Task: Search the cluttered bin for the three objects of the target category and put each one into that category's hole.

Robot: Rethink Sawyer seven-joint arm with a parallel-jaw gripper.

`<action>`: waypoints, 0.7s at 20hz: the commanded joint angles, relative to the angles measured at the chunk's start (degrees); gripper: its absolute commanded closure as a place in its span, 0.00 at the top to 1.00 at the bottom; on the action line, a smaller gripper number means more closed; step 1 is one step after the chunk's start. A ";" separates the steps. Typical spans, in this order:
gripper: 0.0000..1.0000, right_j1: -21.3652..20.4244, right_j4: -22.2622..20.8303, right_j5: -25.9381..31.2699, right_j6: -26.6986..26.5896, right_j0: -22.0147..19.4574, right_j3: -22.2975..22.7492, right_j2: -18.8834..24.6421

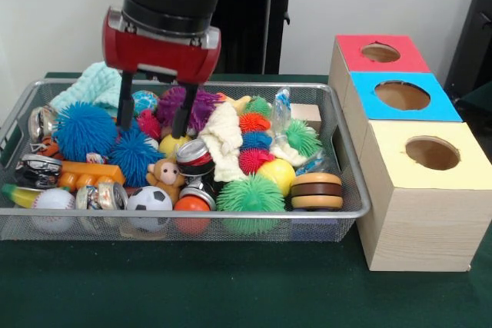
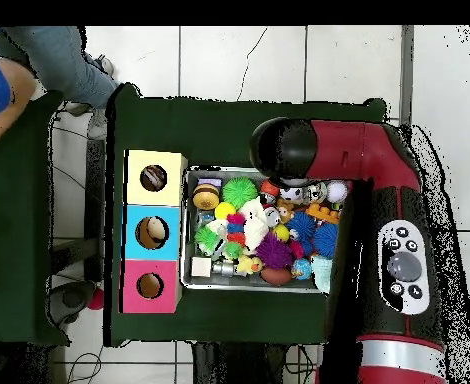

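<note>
Hanging over the bin's (image 1: pixel 350 190) left half in the front view, the gripper (image 1: pixel 154 122) has its two dark fingers (image 1: pixel 124 104) spread apart and empty, tips down among the blue spiky balls (image 1: pixel 84 130). No rope toy is clearly visible; the pale knotted bundle (image 1: pixel 224 137) just right of the fingers may be one, its long axis running near to far. Farther right, outside the bin, the yellow hole (image 1: pixel 432 153) sits on the nearest box.
</note>
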 commanded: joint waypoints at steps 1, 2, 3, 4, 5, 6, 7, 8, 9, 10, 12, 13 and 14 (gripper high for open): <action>1.00 -2.07 -4.51 9.87 -17.66 -0.52 6.26 3.13; 1.00 -2.14 -5.51 10.46 -18.22 -0.25 6.15 2.51; 1.00 -2.22 -6.51 11.04 -18.79 0.01 6.04 1.90; 1.00 -2.08 -7.22 11.41 -18.89 0.20 5.74 1.48; 1.00 -1.94 -8.70 11.48 -18.69 0.65 5.70 0.46; 1.00 -1.81 -9.43 11.49 -18.72 0.71 5.53 0.27; 1.00 -1.72 -10.44 11.29 -18.68 0.79 5.71 -0.12; 1.00 -1.52 -11.19 11.41 -18.77 0.83 5.47 -0.27; 1.00 -1.47 -12.63 11.34 -18.78 1.00 5.37 -0.70; 1.00 -1.39 -13.39 11.51 -18.49 1.06 5.20 -0.81; 1.00 -1.23 -16.00 10.92 -17.37 1.51 5.04 -1.87; 1.00 -1.13 -17.20 10.40 -16.86 1.63 5.06 -2.26; 1.00 -0.77 -17.91 10.26 -16.48 1.60 4.60 -2.17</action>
